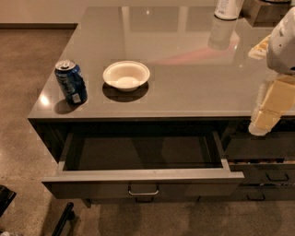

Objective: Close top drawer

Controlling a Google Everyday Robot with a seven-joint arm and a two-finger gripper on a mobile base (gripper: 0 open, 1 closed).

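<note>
The top drawer is pulled well out from under the grey counter. It is wide and dark grey with a paler rim, and its inside looks empty. A small metal loop handle sits at the centre of its front panel. My gripper, white with yellowish ends, hangs at the right edge of the view. It is over the counter's front edge, above and to the right of the drawer's right corner, and apart from the drawer.
A blue can and a white bowl stand on the counter's left part. A white bottle is at the back. Narrower drawers lie to the right. Dark robot parts show at bottom left on the floor.
</note>
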